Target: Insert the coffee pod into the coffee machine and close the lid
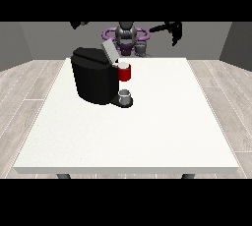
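The black coffee machine (93, 80) stands on the white table (147, 131), left of the middle. Its grey lid (109, 51) is tilted up and open. On the machine's front is a red pod holder (125, 74) with a small pale round thing, possibly the coffee pod (123, 65), at its top. A grey cup (125, 96) sits on the machine's base below it. The hand at the view's right (173, 29) hangs raised in the air behind the table, fingers pointing down, holding nothing. The hand at the view's left (79, 24) is also raised, above the machine, and only partly visible.
The robot's grey and purple body (126, 37) stands behind the table's far edge. A wood-plank floor surrounds the table. White table surface stretches to the right of the machine and towards the camera.
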You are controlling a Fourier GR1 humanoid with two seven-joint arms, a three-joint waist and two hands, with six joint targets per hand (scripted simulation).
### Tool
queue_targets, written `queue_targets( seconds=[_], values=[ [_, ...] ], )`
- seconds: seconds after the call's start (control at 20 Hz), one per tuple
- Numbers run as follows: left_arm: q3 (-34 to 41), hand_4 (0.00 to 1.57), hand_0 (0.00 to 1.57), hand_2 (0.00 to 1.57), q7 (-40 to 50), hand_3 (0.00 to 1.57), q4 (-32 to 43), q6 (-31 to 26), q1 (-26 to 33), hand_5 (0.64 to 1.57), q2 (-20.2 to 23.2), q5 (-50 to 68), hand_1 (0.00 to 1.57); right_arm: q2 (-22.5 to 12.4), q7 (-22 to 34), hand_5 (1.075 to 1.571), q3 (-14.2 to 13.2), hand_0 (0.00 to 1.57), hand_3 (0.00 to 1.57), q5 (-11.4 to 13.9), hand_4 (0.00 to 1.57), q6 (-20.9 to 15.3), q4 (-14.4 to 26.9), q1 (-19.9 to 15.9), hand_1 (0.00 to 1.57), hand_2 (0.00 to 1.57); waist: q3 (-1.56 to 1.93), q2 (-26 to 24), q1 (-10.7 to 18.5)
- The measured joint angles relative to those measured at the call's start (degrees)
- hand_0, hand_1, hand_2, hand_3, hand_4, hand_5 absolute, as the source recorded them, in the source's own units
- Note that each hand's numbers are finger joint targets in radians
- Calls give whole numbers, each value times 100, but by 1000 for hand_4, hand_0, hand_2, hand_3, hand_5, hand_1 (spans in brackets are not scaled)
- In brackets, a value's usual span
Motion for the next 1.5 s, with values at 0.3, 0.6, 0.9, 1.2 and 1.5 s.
queue_targets(
  seconds=[0.3,0.6,0.9,1.2,1.5],
  values=[
    [-7,135,0,0,16,0,-415,-225,434,1571,-191,370,0,-81,142,1571,178,0,0,163,238,146,3,-257,0,0,2,56,338],
    [-161,88,0,0,217,0,-1061,-321,921,1571,-388,772,0,-68,98,1571,286,0,0,333,0,247,169,-433,0,0,1,163,547],
    [-430,0,0,0,398,0,-1903,-426,1363,1571,-495,1043,0,-7,13,1571,92,0,0,269,0,263,629,-809,0,0,3,458,764],
    [-601,0,0,0,699,0,-2686,-400,1813,1571,-516,1359,0,-51,-89,1571,-132,0,0,191,0,327,1137,-1157,0,0,4,738,816],
    [-803,0,0,0,1039,0,-3293,-213,1956,1571,-366,1654,0,-38,-334,1571,-184,0,0,242,0,396,1644,-1600,0,0,3,1090,727]
  ],
)
